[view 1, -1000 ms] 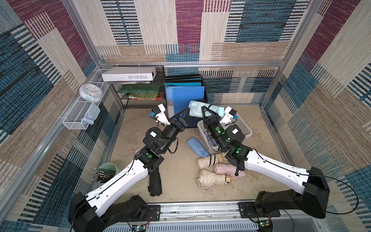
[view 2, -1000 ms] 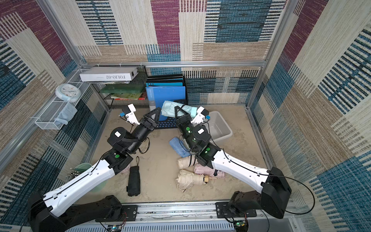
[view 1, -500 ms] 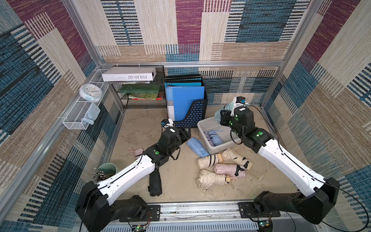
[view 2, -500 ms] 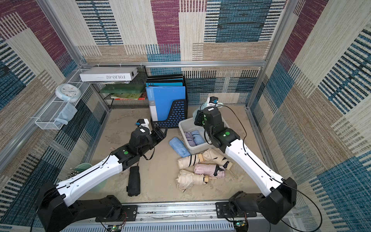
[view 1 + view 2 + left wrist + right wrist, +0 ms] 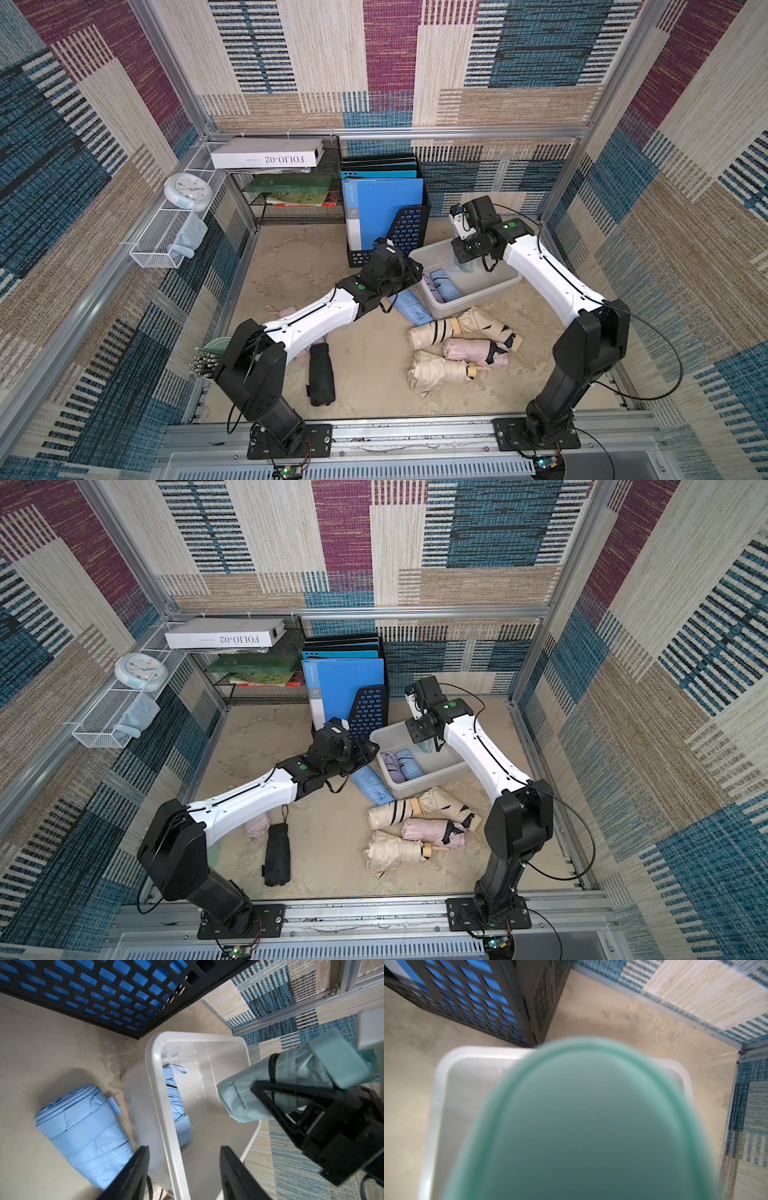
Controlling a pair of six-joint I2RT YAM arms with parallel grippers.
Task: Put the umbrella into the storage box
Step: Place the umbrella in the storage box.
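The right gripper [image 5: 259, 1093] is clamped on the teal umbrella [image 5: 295, 1072], holding it tilted over the 12 o'clock side of the box [image 5: 154, 1076]. The left gripper [image 5: 185, 1167] has its fingers apart, astride the box's 9 o'clock rim. The box sits at 4 o'clock of the file holder [image 5: 409, 232].

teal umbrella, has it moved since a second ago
Yes. The teal umbrella, clamped in the right pincer, has swung away from the front of the black file holder and now hangs over the storage box.
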